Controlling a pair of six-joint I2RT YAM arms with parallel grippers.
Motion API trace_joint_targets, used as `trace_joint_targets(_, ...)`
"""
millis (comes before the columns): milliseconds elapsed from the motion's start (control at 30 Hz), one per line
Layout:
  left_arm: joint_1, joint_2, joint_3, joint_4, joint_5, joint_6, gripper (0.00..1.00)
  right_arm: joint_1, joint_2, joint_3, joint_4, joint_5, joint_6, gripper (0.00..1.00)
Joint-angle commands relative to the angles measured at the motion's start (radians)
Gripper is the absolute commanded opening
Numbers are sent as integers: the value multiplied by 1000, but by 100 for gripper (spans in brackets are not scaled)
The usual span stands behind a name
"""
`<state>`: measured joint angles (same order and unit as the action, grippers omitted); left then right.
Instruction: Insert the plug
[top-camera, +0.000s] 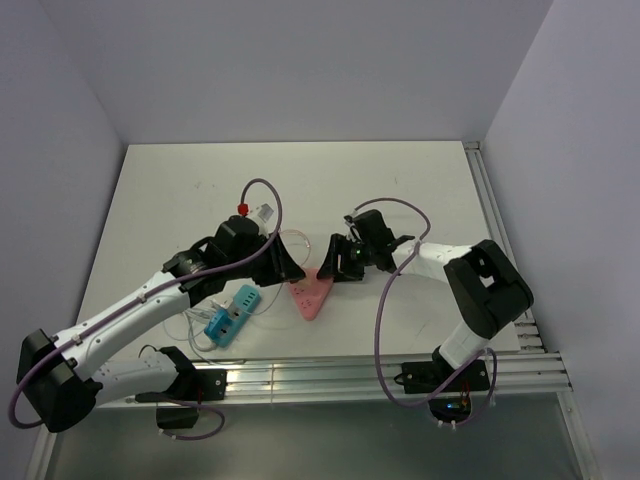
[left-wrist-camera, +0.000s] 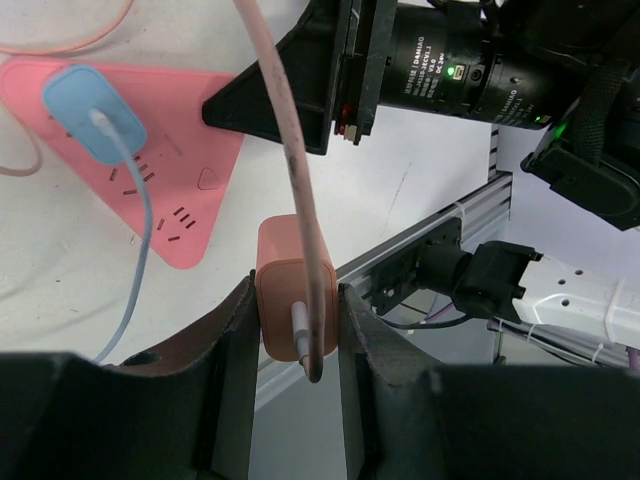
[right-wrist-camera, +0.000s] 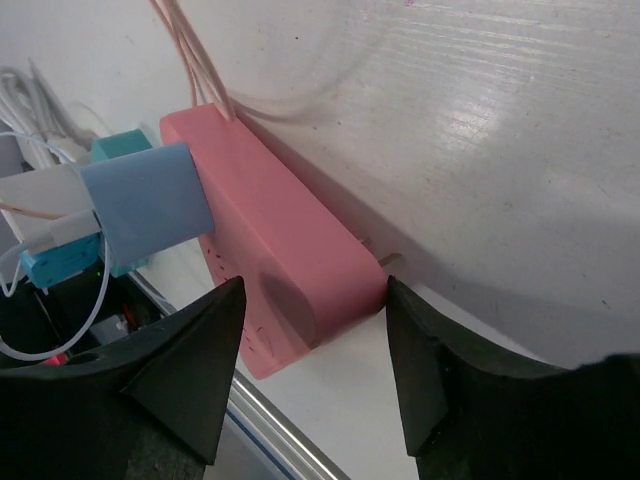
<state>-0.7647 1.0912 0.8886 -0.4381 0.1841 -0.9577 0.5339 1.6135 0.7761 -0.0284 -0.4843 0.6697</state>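
The salmon-coloured plug (left-wrist-camera: 285, 255) is clamped upright between the fingers (left-wrist-camera: 235, 340) of the left gripper (left-wrist-camera: 295, 295), held above the middle of the bench (top-camera: 400, 180). Its pink cable (left-wrist-camera: 290, 150) leaves the end facing the wrist camera, loops and runs out ahead of the gripper, crossing in front of the lens. Ahead of this gripper and to its left, the pink triangular power strip (left-wrist-camera: 180, 115) lies flat on the bench. A blue plug (left-wrist-camera: 85, 115) is seated in one of its sockets, with a pale blue cable (left-wrist-camera: 140, 260) trailing off it. More pairs of slots show on the strip's face beside it. The right gripper (right-wrist-camera: 312, 285) straddles one end of the strip, a finger on each side. From its wrist view I cannot tell whether the fingers press on the strip or only flank it. The plug's prongs point away from the lens and are hidden by its body. Behind the left gripper, toward its arm's base, a teal power strip lies among white leads.
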Motion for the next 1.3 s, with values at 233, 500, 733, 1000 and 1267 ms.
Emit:
trace_joint_targets(233, -31, 45, 33, 30, -23, -24, 0, -6, 8, -69, 125, -14, 30, 17)
trace_joint_targets(500, -44, 71, 12, 27, -78, -27, 0, -2, -114, -237, 264, 130, 172, 0)
trace_joint_targets(733, -65, 85, 9, 30, -147, -13, 0, 70, -216, -445, 418, 321, 402, 0)
trace_joint_targets(1000, -102, 121, -30, 59, -181, 13, 0, 181, -248, -552, 470, 483, 593, 0)
trace_joint_targets(1267, -113, 190, -8, -2, -239, 79, 0, 199, -230, -517, 435, 517, 562, 0)
